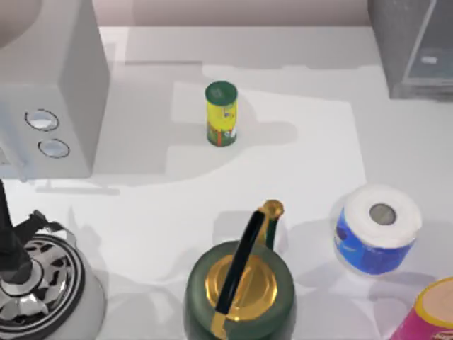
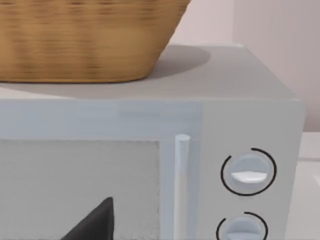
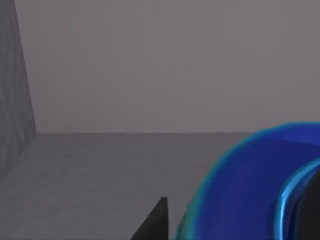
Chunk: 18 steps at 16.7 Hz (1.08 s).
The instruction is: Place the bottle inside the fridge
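Fingertip [image 3: 152,222] of the right gripper shows as a dark wedge in the right wrist view, just beside a blue, teal-edged curved shape [image 3: 250,185] that may be the bottle; whether the fingers clamp it cannot be told. Around them lie a grey floor and plain grey walls, seemingly the fridge [image 1: 414,46] interior. In the top view the fridge stands at the table's far right corner. The left wrist view shows another dark fingertip [image 2: 92,222] before a light grey microwave [image 2: 240,125] with two round dials, a wicker basket [image 2: 85,37] on top. On the white table [image 1: 318,149] stand a yellow-green canister [image 1: 221,113] whose label is unreadable, a green kettle [image 1: 239,290], a blue-wrapped paper roll [image 1: 377,228].
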Each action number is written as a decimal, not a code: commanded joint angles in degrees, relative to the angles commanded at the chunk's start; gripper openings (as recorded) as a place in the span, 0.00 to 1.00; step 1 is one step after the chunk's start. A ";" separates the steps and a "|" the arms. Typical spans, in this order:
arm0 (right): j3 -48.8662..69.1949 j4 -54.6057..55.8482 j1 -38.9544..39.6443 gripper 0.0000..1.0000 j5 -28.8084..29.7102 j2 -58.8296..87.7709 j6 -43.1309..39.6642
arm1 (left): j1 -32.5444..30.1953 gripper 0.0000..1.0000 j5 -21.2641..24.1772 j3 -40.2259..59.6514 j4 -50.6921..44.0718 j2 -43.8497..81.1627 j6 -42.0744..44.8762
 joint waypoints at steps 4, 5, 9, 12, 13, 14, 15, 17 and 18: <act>13.86 -5.68 1.15 0.01 1.25 6.29 -0.05 | 0.00 1.00 0.00 0.00 0.00 0.00 0.00; 16.73 -7.11 1.44 0.01 1.56 7.74 -0.06 | 0.00 1.00 0.00 0.00 0.00 0.00 0.00; 22.43 -10.69 2.17 0.01 2.34 10.86 -0.10 | 0.00 1.00 0.00 0.00 0.00 0.00 0.00; 22.47 -10.72 2.18 0.01 2.35 10.88 -0.10 | 0.00 1.00 0.00 0.00 0.00 0.00 0.00; 22.47 -10.72 2.18 0.01 2.35 10.88 -0.10 | 0.00 1.00 0.00 0.00 0.00 0.00 0.00; 22.47 -10.72 2.18 0.08 2.35 10.88 -0.10 | 0.00 1.00 0.00 0.00 0.00 0.00 0.00; 22.47 -10.72 2.18 0.16 2.35 10.88 -0.10 | 0.00 1.00 0.00 0.00 0.00 0.00 0.00; 22.47 -10.72 2.18 0.31 2.35 10.88 -0.10 | 0.00 1.00 0.00 0.00 0.00 0.00 0.00; 22.47 -10.72 2.18 0.38 2.35 10.88 -0.10 | 0.00 1.00 0.00 0.00 0.00 0.00 0.00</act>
